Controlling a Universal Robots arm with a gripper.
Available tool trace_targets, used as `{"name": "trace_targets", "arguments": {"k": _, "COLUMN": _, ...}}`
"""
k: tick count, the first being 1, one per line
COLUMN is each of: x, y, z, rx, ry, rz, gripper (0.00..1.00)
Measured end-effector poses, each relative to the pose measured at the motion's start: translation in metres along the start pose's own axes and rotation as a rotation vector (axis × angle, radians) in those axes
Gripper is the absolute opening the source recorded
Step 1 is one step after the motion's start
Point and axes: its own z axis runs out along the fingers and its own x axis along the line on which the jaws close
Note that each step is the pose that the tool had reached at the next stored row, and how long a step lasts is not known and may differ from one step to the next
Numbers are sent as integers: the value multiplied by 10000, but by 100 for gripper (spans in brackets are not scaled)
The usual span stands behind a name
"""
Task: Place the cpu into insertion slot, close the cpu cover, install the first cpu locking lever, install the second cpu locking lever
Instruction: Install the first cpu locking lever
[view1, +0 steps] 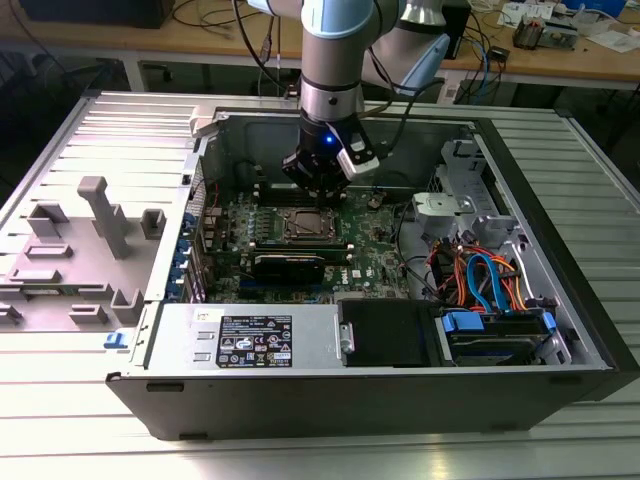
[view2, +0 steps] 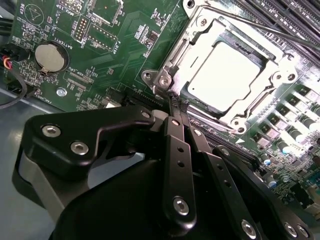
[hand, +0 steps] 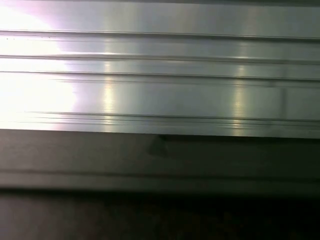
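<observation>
Sitting on a ribbed silver metal table (view1: 90, 130), an open black computer case (view1: 560, 250) takes up most of the exterior view; wooden benches with cables run behind. A grey plastic fixture (view1: 100, 215) lies on the table at the exterior view's left. Inside the case: green motherboard (view1: 370, 255), orange and blue cables (view1: 480, 275), and a silver power supply with a black label (view1: 255, 340). The arm's gripper (view1: 318, 192) hangs just over the far edge of the insertion slot (view1: 307, 224), near the board's middle.

Second wrist view: the cpu (view2: 225, 75), a flat glossy silver square, sits in the slot with the cpu cover (view2: 200, 37), a thin steel frame, closed around it. The black matte fingers (view2: 176, 150) are pressed together, tips at the cover's corner beside a screw; whether they pinch anything I cannot tell. A thin wire lever (view2: 280, 30) runs along the far side of the socket. A round coin battery (view2: 50, 56) sits on the green board, well apart.

First wrist view: brushed aluminium ribs (hand: 160, 75), shiny with glare, above a dark matte band (hand: 160, 165).
</observation>
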Motion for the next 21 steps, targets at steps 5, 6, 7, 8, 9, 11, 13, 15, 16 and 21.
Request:
{"name": "trace_targets", "arguments": {"k": 5, "x": -2, "y": 1, "z": 17, "rx": -6, "ry": -3, "rz": 0, "gripper": 11}}
{"name": "trace_targets", "arguments": {"k": 6, "x": -2, "y": 0, "z": 17, "rx": -3, "ry": -2, "rz": 0, "gripper": 11}}
{"name": "trace_targets", "arguments": {"k": 7, "x": -2, "y": 0, "z": 17, "rx": -1, "ry": -1, "rz": 1, "gripper": 11}}
{"name": "trace_targets", "arguments": {"k": 8, "x": -2, "y": 0, "z": 17, "rx": 0, "ry": -1, "rz": 0, "gripper": 11}}
{"name": "trace_targets", "arguments": {"k": 9, "x": -2, "y": 0, "z": 17, "rx": -1, "ry": 0, "rz": 0, "gripper": 11}}
{"name": "trace_targets", "arguments": {"k": 11, "x": -2, "y": 0, "z": 16, "rx": -1, "ry": -1, "rz": -2, "gripper": 11}}
{"name": "trace_targets", "arguments": {"k": 13, "x": -3, "y": 2, "z": 14, "rx": -4, "ry": -1, "rz": -5, "gripper": 11}}
{"name": "trace_targets", "arguments": {"k": 15, "x": -3, "y": 2, "z": 0, "rx": -7, "ry": -5, "rz": -6, "gripper": 11}}
{"name": "trace_targets", "arguments": {"k": 16, "x": -3, "y": 1, "z": -15, "rx": -5, "ry": -2, "rz": -6, "gripper": 11}}
{"name": "trace_targets", "arguments": {"k": 21, "x": -3, "y": 1, "z": -56, "rx": -5, "ry": -1, "rz": -6, "gripper": 11}}
